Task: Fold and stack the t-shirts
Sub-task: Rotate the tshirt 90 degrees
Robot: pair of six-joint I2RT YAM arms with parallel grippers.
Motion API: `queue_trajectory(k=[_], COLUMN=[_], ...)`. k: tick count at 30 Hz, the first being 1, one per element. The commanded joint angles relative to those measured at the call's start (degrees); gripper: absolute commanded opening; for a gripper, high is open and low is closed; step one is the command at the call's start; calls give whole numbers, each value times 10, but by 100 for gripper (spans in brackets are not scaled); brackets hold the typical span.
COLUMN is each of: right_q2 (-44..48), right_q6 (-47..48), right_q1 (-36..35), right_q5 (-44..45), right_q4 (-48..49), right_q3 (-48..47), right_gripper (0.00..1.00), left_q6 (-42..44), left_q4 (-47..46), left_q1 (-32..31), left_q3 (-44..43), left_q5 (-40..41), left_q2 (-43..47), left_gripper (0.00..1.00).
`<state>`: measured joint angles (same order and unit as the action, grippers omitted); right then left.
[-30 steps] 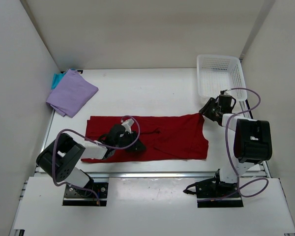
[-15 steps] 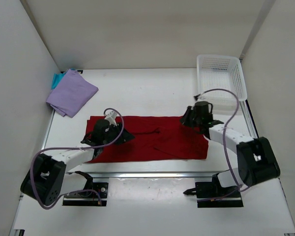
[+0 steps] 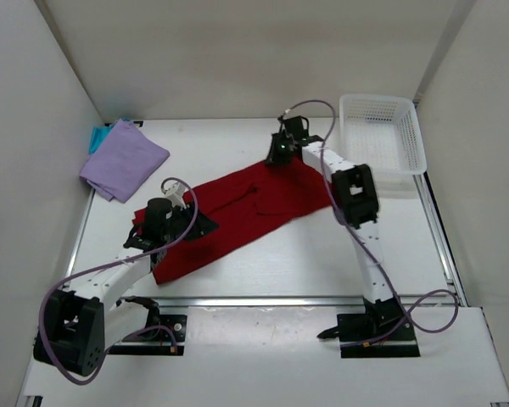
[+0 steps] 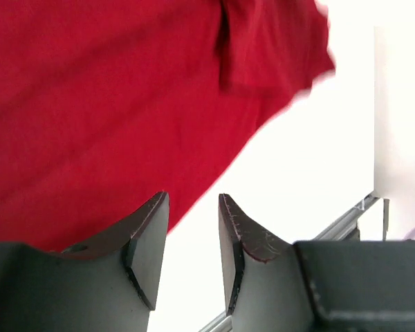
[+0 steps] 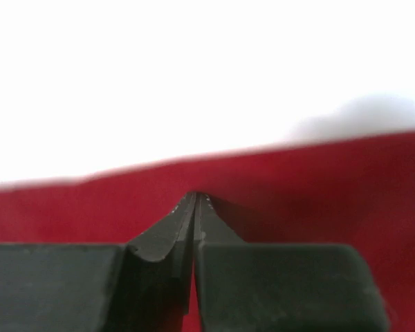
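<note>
- White worktop (image 3: 237, 271) boxed in by pale walls, seen from above; everything lies flat on it.
- Deep red t-shirt (image 3: 237, 212): stretched as a long band from about 8 o'clock near centre up toward 1 o'clock. It looks light, limp and non-slippery, so I judge it will sag and crease unless it is taken by corners or hems.
- Lavender t-shirt (image 3: 123, 159): already folded at 10 o'clock, lying on a teal t-shirt (image 3: 95, 136) that peeks out beneath.
- White basket (image 3: 382, 127): at 2 o'clock, apart from the cloth.
- Right pincer (image 3: 280, 151): clenched on the red shirt's far end, cloth pinched between the fingers.
- Left pincer (image 4: 192, 235): jaws parted over the shirt's near edge, gripping nothing visible.
</note>
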<state>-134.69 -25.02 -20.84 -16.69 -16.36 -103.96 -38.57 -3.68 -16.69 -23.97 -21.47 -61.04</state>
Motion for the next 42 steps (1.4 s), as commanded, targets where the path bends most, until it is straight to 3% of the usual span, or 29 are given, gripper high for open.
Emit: queue_trajectory(k=[1,2,3,5,6,8,9,10,11,14,17,20,21,23,29,31,32,36,38,40,42], right_q2=[-218,-214,-128,-16,48,125,143,179,221,345,420,448,442,425,299,249,239,203,207,238,286], right_q6=[34,38,24,30,47,67,70,66,63,3,-66,-107,-121,-130,-137,-160,-163,-181,-175,-171,-153], right_q1=[-7,-15,-15,-28,-41,-53,-60,-67,-72,-112,-142,-190,-211,-237,-272,-266,-267,-259,-252,-232,-205], right_q5=[-42,-62,-82,-62,-42,-39,-41,-36,-41,-17,-14,3,17,38,100,94,93,86,81,65,51], right_q4=[-203,-179,-132,-31,-11,-13,-19,-19,0,126,248,313,329,338,314,315,316,313,308,304,293], right_q3=[-467,-546,-411,-274,-220,-181,-152,-96,-60,253,451,558,575,580,506,489,482,471,476,502,543], right_gripper=[5,19,22,35,44,47,47,47,46,39,34,32,32,35,51,52,50,28,8,0,0], left_q6=[24,23,23,16,14,13,11,5,2,1,-6,-9,-13,-18,-17,-6,-2,0,0,5,10], left_q4=[32,37,36,34,33,37,33,25,20,-3,-6,-6,-8,-5,3,17,17,15,14,17,24], left_q1=[10,9,9,10,7,9,10,15,18,27,48,67,75,76,49,43,34,34,32,24,15], left_q3=[-28,-31,-24,-16,-13,-9,-4,7,10,27,31,33,34,36,29,9,9,1,-6,-8,-13], left_q5=[-10,-5,2,1,-3,-2,-8,-12,-11,-7,-34,-32,-31,-22,3,13,15,12,13,21,26], left_q2=[-1,-1,4,4,1,0,6,12,16,41,58,68,73,79,78,67,60,48,45,36,22], left_gripper=[46,47,48,55,61,71,92,99,98,99,98,66,60,58,62,62,62,62,62,62,62])
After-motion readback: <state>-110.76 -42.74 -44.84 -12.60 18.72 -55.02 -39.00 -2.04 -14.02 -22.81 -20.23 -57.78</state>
